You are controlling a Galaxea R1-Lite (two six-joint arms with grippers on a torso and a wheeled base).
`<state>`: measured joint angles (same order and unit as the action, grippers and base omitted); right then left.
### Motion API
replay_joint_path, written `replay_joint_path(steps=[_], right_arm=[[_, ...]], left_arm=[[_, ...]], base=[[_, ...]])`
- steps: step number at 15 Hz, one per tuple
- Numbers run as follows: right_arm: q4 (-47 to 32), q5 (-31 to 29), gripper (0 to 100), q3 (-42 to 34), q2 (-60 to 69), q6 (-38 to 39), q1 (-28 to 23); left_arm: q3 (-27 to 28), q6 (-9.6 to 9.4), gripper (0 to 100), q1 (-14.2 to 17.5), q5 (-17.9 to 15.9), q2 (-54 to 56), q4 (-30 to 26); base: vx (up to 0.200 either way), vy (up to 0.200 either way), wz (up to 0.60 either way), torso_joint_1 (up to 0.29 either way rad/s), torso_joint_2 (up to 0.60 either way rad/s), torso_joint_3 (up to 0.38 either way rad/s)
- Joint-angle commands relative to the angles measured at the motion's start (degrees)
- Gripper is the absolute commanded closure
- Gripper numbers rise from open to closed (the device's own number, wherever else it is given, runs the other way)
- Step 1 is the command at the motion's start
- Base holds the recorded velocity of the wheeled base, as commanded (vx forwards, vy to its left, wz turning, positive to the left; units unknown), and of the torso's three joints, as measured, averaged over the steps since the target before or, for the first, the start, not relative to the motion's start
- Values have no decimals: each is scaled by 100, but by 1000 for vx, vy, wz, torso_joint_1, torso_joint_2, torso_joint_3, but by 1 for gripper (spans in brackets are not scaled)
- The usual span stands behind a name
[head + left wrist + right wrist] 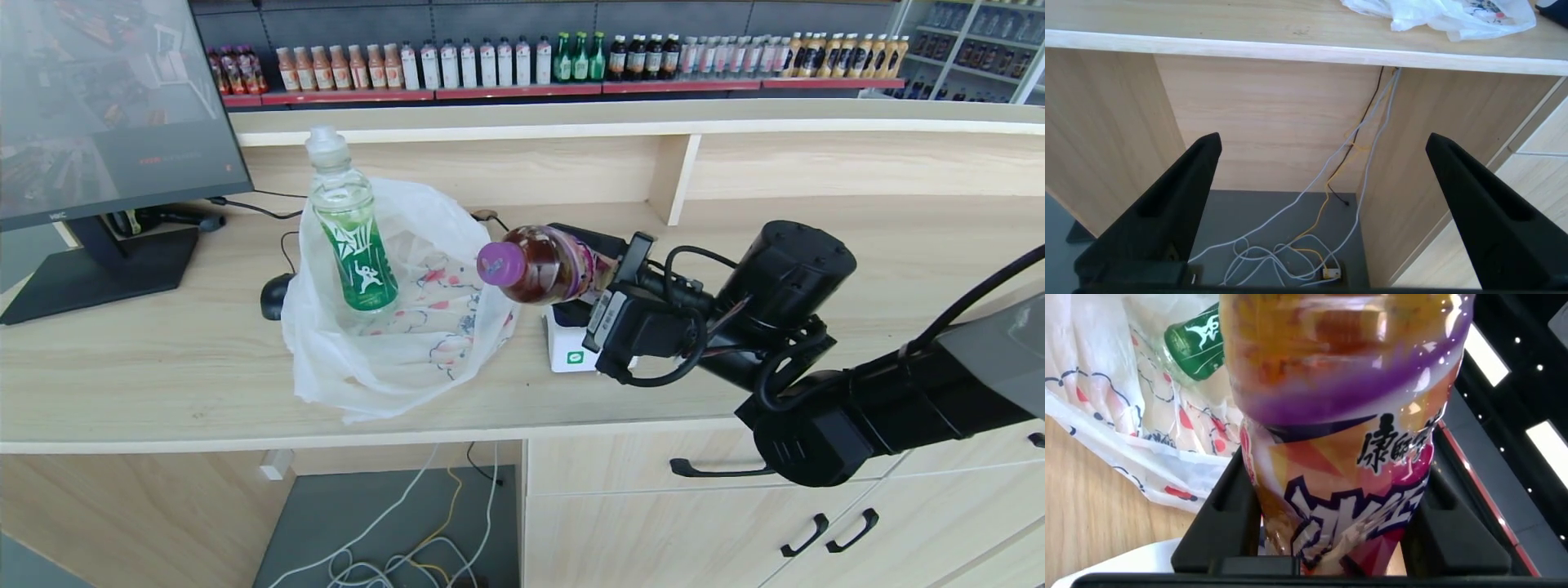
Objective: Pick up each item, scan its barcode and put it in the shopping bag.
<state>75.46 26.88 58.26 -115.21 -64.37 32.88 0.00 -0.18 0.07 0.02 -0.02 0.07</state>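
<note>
Mid-frame, the right gripper point(602, 282) clamps a purple-capped bottle point(539, 265) just right of the shopping bag point(424, 347) holding a green bottle point(353, 237); the left gripper point(1323, 147) gapes wide.

- Matte black right arm point(788, 261): thick cylindrical joint housings with rounded ends, and a light grey link point(1004, 343) farthest from the wrist.
- Thin black cables point(657, 382) hang in loose loops around the wrist; a thicker black cable point(980, 290) arcs above the grey link.
- A small white label point(602, 313) with dark print is stuck on the black wrist block.
- Right gripper point(1331, 531): flat black fingers point(1217, 518) on a black crossbar.
- Left gripper point(1323, 143): plain black wedge-shaped fingers point(1167, 216), broad-based and tapering to blunt tips.
</note>
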Motion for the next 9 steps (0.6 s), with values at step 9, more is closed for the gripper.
replay_joint_path(steps=[9], right_arm=[[39,-245,100,80,781,1699,351]], left_arm=[[0,1,0,1,6,2,1]], base=[[0,0,0,0,0,0]])
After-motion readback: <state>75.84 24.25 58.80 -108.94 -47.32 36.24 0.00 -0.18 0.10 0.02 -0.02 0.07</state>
